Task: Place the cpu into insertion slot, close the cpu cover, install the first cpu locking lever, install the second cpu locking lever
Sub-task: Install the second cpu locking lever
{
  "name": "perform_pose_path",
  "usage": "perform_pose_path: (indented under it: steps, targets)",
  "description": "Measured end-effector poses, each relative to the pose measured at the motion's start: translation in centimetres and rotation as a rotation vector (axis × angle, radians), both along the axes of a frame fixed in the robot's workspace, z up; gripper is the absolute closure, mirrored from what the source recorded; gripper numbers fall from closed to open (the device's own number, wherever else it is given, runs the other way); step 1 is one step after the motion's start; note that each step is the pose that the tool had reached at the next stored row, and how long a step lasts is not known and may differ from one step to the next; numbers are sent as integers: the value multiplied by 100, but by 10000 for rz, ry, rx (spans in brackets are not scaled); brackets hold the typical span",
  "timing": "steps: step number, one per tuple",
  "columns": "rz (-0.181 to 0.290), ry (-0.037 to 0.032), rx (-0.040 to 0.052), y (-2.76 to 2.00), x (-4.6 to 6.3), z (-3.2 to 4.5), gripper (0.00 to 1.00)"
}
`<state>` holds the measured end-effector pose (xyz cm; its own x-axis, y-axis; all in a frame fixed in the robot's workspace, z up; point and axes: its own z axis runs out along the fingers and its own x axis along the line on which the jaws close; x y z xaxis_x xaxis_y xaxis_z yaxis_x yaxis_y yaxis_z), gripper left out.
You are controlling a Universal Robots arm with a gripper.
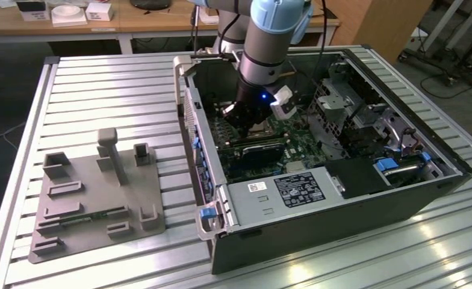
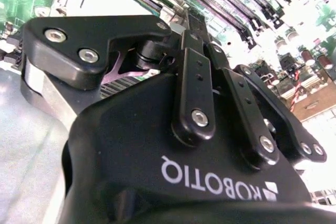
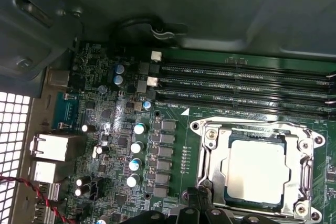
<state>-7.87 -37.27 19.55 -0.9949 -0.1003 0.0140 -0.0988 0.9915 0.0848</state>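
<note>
CPU placement is shown with the gripper (image 1: 242, 114) lowered into the open computer case (image 1: 316, 205), close above the motherboard (image 1: 300, 144). In the second wrist view the black gripper (image 2: 197, 30) is seen from behind, its fingers (image 2: 195, 85) drawn together toward a common tip; nothing is held between them. In the first wrist view the gripper's tips (image 3: 202, 211) are seen at the edge of the insertion slot (image 3: 260, 169), just beside one side of its silvery rim.

The cpu (image 3: 257, 167), a pale silvery square, is seated flat inside the insertion slot. The cpu cover (image 3: 304, 177), a thin metal frame with a large window, is laid down around the chip, whose top is seen through the cut-out. The state of the locking levers cannot be judged.

Beside the slot, long narrow memory slots (image 3: 247, 82) are arranged in parallel rows, and a row of silver-topped capacitors (image 3: 137, 153) is set on the green board on the slot's other side.

In the exterior view the case is laid on its side on a ribbed metal table (image 1: 115, 96). A grey fixture plate (image 1: 91, 205) with upright blocks is placed on the table at the exterior view's left, well apart from the case.
</note>
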Motion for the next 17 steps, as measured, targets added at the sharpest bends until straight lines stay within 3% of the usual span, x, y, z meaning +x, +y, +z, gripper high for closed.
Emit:
perform_pose_path:
  steps: [5,10,17]
  targets:
    - [9,-7,22,1,-81,-7,89]
    - [26,1,-2,-3,-80,11,89]
    - [42,0,5,-3,-80,155,89]
